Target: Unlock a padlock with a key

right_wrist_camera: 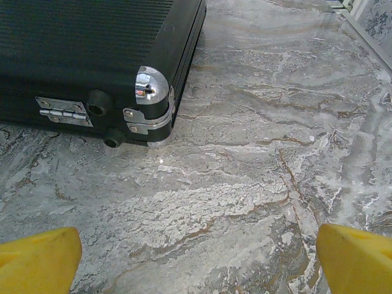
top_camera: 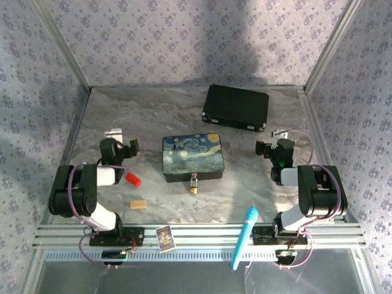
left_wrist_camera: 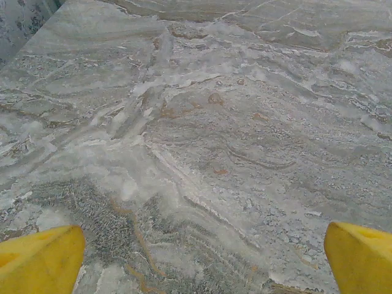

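Observation:
The tiny brass padlock (top_camera: 193, 184) with a thin silver shackle hangs from the latch on the front of the painted tin (top_camera: 191, 157); I cannot make out a key. My left gripper (top_camera: 131, 149) hangs at the left of the tin, far from the padlock, open with nothing between its yellow fingertips (left_wrist_camera: 40, 260). My right gripper (top_camera: 262, 147) is at the right side, open too, its yellow fingertips (right_wrist_camera: 355, 257) spread over bare marble.
A black case (top_camera: 236, 106) with chrome corners (right_wrist_camera: 151, 84) lies at the back right, close ahead of my right gripper. A small red block (top_camera: 133, 179) and a tan wooden block (top_camera: 138, 204) lie front left. A blue pen (top_camera: 244, 237) and a card (top_camera: 165, 237) rest on the front rail.

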